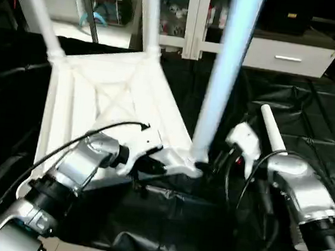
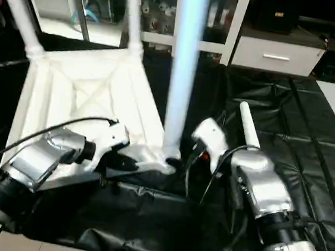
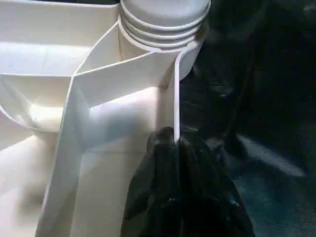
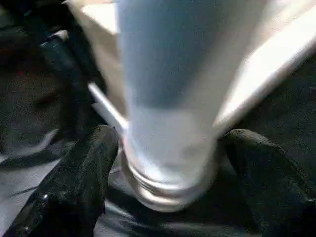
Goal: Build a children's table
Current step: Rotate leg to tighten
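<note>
The white tabletop [image 1: 98, 100] lies upside down on a black sheet, its X ribs facing up. Two white legs [image 1: 39, 10] [image 1: 150, 16] stand in its far corner sockets. A third leg [image 1: 223, 77] stands upright in the near right corner socket [image 3: 163, 19]. My right gripper [image 4: 170, 138] is at this leg's base, one finger pressed against each side. My left gripper [image 3: 175, 143] is shut on the thin rim of the tabletop just beside that corner. The fourth leg [image 1: 272, 131] lies loose on the sheet beyond my right forearm.
The black sheet [image 1: 319, 111] covers the floor around the tabletop. A white cabinet with glass doors [image 1: 190, 20] and a low drawer unit [image 1: 289, 54] stand at the back. Black cables loop over both forearms.
</note>
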{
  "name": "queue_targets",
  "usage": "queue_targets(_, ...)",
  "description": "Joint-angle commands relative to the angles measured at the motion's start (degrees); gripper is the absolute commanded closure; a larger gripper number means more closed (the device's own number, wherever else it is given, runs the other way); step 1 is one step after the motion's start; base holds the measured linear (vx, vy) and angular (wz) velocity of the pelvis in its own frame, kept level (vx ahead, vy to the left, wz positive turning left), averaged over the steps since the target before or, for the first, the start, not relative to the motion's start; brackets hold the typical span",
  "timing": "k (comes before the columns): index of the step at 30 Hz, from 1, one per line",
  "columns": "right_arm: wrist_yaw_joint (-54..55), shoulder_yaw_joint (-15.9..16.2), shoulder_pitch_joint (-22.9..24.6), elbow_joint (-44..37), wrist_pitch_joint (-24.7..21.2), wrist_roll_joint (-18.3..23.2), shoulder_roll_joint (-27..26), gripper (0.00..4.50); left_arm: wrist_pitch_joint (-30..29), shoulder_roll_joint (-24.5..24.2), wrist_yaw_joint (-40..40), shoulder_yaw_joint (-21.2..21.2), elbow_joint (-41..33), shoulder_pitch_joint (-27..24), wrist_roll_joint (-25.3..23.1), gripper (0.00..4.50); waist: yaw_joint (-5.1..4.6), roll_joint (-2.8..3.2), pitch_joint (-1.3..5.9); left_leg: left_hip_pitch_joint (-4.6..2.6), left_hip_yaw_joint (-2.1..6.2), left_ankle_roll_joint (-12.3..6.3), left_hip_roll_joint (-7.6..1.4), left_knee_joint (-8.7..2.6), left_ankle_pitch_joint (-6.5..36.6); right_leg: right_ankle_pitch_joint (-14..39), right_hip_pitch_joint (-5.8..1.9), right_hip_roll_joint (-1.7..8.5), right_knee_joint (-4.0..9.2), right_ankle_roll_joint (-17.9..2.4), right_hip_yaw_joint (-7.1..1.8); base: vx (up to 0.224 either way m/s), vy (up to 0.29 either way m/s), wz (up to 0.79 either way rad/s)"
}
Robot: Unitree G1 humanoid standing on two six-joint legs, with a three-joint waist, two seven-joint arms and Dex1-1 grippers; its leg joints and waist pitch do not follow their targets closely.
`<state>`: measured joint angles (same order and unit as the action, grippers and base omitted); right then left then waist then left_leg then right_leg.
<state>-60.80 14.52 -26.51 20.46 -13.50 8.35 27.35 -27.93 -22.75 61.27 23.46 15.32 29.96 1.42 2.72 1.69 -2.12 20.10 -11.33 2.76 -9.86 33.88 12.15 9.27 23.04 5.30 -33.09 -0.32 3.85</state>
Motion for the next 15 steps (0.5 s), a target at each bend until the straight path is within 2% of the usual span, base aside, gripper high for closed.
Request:
queue_targets(1, -0.89, 1.08, -0.99, 0.64, 1.25, -1.32, 0.17, 0.69, -2.05, 0.31, 2.68, 4.95, 0.96, -1.85, -0.63, 4.5, -0.3, -0.44, 2.83, -0.22, 1.35, -2.91, -3.33, -4.35, 12.4, 14.27, -2.59, 3.22, 3.42, -14.4, -2.6, 0.0, 0.0, 0.0)
queue_targets(5, 0.4, 1.36, -3.16, 4.38, 3.14, -3.07, -1.21, 0.69, -2.86, 0.23, 3.01, 5.14, 0.12, -2.0, -0.87, 4.5, -0.27, -0.53, 2.89, -0.15, 1.38, -2.85, -3.26, -4.28, 11.51, 14.62, -2.61, 3.31, 3.37, -14.56, -2.57, 0.0, 0.0, 0.0)
queue_targets(7, 0.33, 1.24, -4.0, 5.37, 3.25, -2.95, -1.63, 0.69, -2.99, 0.18, 2.77, 5.05, -0.06, -2.04, -0.94, 4.5, -0.27, -0.7, 2.99, -0.17, 1.33, -3.38, -3.26, -4.17, 10.57, 12.94, -2.65, 3.18, 3.19, -14.82, -2.56, 0.0, 0.0, 0.0)
queue_targets(8, 0.31, 1.18, -4.35, 5.8, 3.4, -2.88, -1.77, 0.95, -3.21, 0.1, 2.65, 5.0, -0.33, -2.13, -0.98, 4.5, -0.27, -0.74, 2.96, -0.11, 1.34, -3.53, -3.29, -4.17, 10.29, 12.68, -2.68, 3.19, 3.11, -14.88, -2.55, 0.0, 0.0, 0.0)
queue_targets(15, -0.57, 0.64, -4.98, 7.34, 3.92, -2.39, -2.35, 1.39, -3.9, 0.19, 2.27, 4.76, -0.82, -2.66, -1.05, 4.5, -0.44, -0.67, 2.93, -0.11, 1.37, -3.77, -3.27, -4.14, 10.73, 14.31, -2.69, 3.22, 3.27, -14.62, -2.51, 0.0, 0.0, 0.0)
